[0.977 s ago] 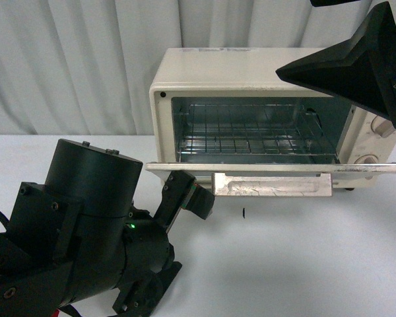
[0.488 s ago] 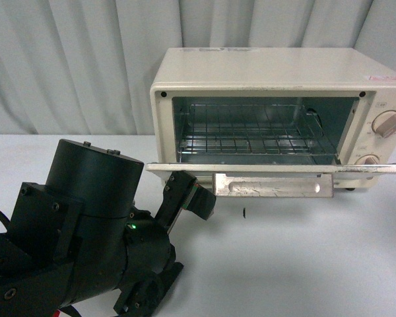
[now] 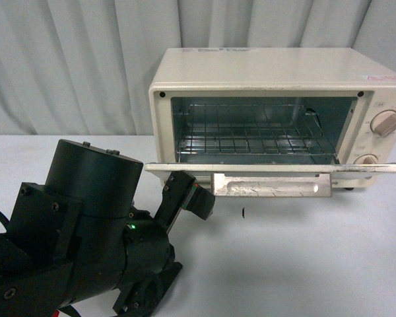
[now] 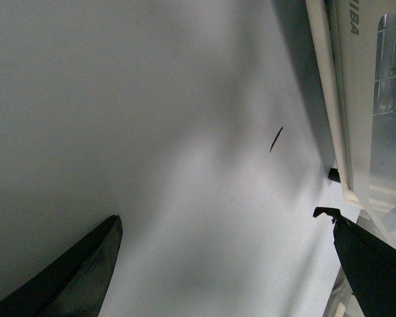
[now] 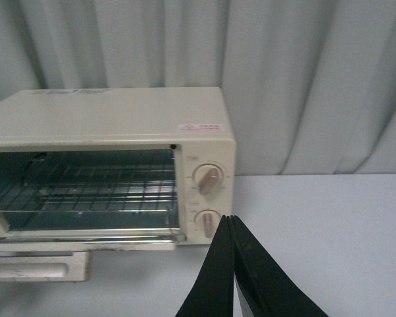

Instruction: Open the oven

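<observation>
Right gripper (image 5: 230,226) newly off front view; oven (image 3: 264,69) broadside, opening toward robot.

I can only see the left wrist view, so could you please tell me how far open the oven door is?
Observer: In the front view the oven has its door folded down about level, with the wire rack inside exposed.
Operator: Thank you. Where does my left gripper sit against it?
Observer: The left gripper is just under the door's left end, beside the left end of the handle; whether it touches is unclear.
Operator: And the right arm?
Observer: It is out of the front view; its own camera shows the right gripper with fingers pressed together, holding nothing, not touching the oven.
</observation>
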You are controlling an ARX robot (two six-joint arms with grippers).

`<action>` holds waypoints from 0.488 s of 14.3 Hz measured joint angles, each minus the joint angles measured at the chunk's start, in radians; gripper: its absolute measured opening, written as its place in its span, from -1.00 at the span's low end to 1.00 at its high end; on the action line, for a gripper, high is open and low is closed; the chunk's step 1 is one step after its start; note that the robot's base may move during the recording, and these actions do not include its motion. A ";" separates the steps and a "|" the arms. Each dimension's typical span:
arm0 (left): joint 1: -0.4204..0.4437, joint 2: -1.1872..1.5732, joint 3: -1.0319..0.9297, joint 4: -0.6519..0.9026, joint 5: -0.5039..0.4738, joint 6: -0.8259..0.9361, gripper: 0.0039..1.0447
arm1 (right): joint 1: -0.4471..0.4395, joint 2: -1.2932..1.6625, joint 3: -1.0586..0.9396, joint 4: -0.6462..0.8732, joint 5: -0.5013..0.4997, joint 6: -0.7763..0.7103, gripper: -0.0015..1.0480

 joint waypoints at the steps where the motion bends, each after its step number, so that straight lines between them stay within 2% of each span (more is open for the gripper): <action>1: 0.000 0.000 0.000 0.000 0.000 0.000 0.87 | -0.019 -0.049 -0.018 -0.027 0.002 0.002 -0.96; 4: 0.000 0.000 0.000 0.000 0.002 0.000 0.87 | -0.012 -0.169 -0.061 -0.109 -0.010 0.002 -0.96; 6: 0.000 0.000 0.000 0.000 0.001 0.000 0.87 | -0.012 -0.198 -0.099 -0.079 -0.011 0.002 -0.96; 7: 0.000 0.000 0.000 0.000 0.001 0.000 0.87 | -0.012 -0.240 -0.109 -0.143 -0.011 0.003 -0.96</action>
